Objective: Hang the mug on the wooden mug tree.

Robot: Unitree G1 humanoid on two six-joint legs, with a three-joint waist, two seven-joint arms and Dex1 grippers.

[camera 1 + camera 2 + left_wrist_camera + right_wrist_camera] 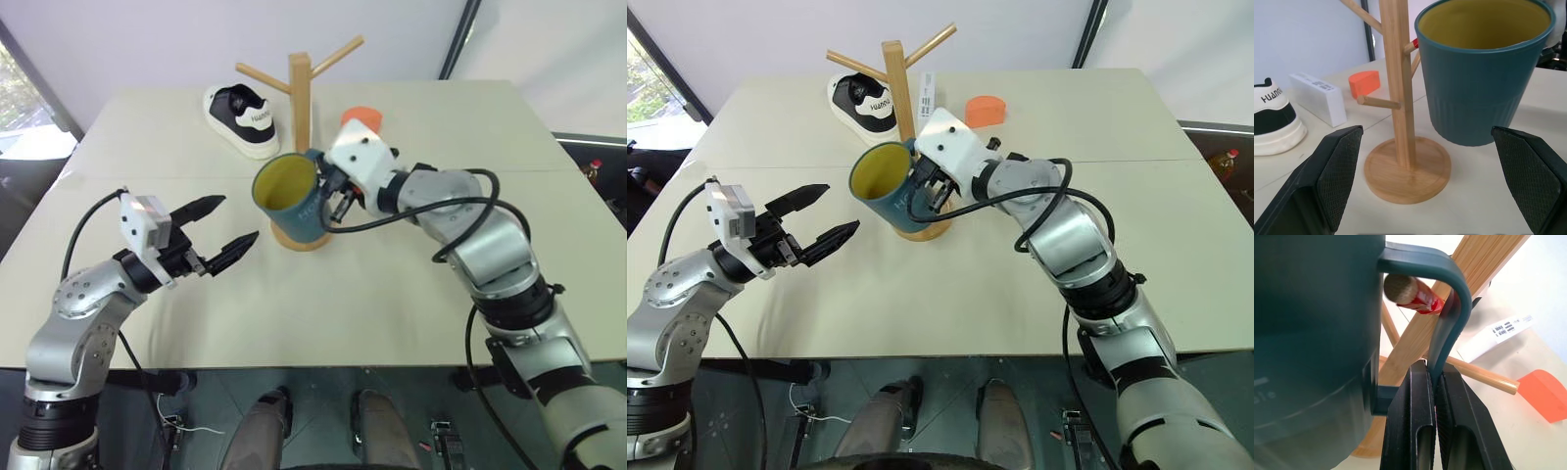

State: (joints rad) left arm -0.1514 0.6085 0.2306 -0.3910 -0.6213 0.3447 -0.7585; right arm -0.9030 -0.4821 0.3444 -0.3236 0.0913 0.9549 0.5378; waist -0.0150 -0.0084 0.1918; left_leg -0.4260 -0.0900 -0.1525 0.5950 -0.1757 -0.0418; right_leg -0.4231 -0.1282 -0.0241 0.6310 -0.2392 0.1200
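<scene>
The dark teal mug (290, 199) with a yellow inside hangs tilted in the air just in front of the wooden mug tree (300, 93). My right gripper (1435, 377) is shut on the mug's loop handle (1452, 303). In the right wrist view the tip of a red-marked peg (1409, 292) sits inside the handle loop. The tree's round base (1405, 171) rests on the table, partly hidden behind the mug in the head views. My left gripper (238, 220) is open and empty, to the left of the mug, pointing toward it and apart from it.
A black-and-white shoe (240, 117) lies behind and left of the tree. A white box (1317, 95) and an orange piece (985, 110) sit behind it. The beige table (323, 313) has bare surface in front of the tree.
</scene>
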